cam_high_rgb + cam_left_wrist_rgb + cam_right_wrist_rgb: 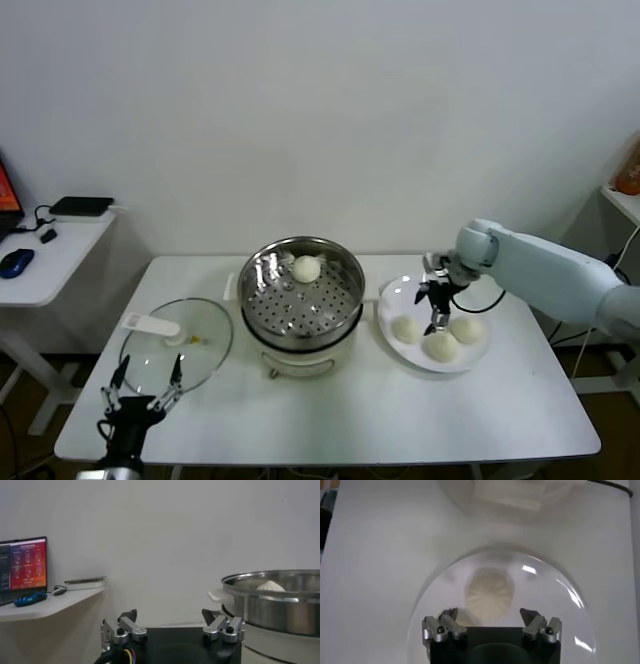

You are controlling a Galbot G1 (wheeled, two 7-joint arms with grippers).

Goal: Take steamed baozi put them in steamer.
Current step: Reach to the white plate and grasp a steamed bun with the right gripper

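The steel steamer (300,300) stands mid-table on its white base and holds one baozi (306,268) at its back. Three baozi lie on the white plate (400,298) to its right: one (406,328) on the steamer side, one (441,346) at the front, one (466,328) on the far side. My right gripper (437,305) hangs open just above them. In the right wrist view it (489,616) is open over a pleated baozi (489,594), apart from it. My left gripper (145,390) is open and empty at the table's front left; the left wrist view shows it (170,616) open, with the steamer (280,605) beyond.
A round glass lid (190,350) with a white handle (150,324) lies left of the steamer, under my left gripper. A side table (45,285) with a blue mouse (15,262) and a laptop (22,565) stands further left. The wall is close behind.
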